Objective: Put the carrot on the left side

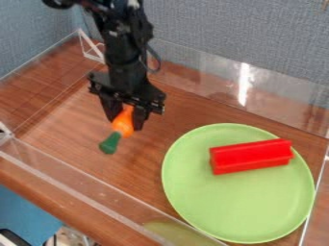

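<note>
With the tool (125, 117) clamped on the carrot (118, 132), the green tip is best lowered onto bare tabletop (58, 110) left of the plate (238, 197) before release.

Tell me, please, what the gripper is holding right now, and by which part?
The gripper holds the carrot by its orange end; the green stem end hangs free below.
</note>
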Robot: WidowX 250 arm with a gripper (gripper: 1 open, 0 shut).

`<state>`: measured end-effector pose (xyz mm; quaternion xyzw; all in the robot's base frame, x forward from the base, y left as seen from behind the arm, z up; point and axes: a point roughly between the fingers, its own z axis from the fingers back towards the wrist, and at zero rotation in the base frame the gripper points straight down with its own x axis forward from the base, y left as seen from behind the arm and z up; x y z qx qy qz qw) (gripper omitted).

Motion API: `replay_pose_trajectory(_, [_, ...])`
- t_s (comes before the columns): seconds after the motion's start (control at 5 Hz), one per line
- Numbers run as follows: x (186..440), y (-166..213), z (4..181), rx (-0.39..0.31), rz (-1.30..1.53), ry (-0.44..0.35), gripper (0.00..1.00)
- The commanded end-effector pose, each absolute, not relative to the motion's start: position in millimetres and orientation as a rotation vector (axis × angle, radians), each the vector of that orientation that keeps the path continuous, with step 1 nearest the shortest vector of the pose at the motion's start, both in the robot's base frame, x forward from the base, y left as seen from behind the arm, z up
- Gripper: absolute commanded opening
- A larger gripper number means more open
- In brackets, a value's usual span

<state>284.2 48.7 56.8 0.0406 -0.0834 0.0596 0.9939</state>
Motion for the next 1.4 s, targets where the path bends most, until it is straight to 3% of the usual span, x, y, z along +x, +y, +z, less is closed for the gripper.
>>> replay_pose_trajectory(0.0, [302.1, 41.0, 56.7, 0.072, 0.109, -0.214, 0.00])
replay_pose_trajectory(0.4, [300.1, 37.0, 55.2, 0.052, 0.105, -0.226, 0.00])
replay_pose_trajectory(1.0, [286.2, 45.8, 81.1, 0.032, 0.083, -0.244, 0.00])
replay_pose_trajectory(1.2, [293.0, 53.9, 70.6, 0.033, 0.133, -0.231, 0.00])
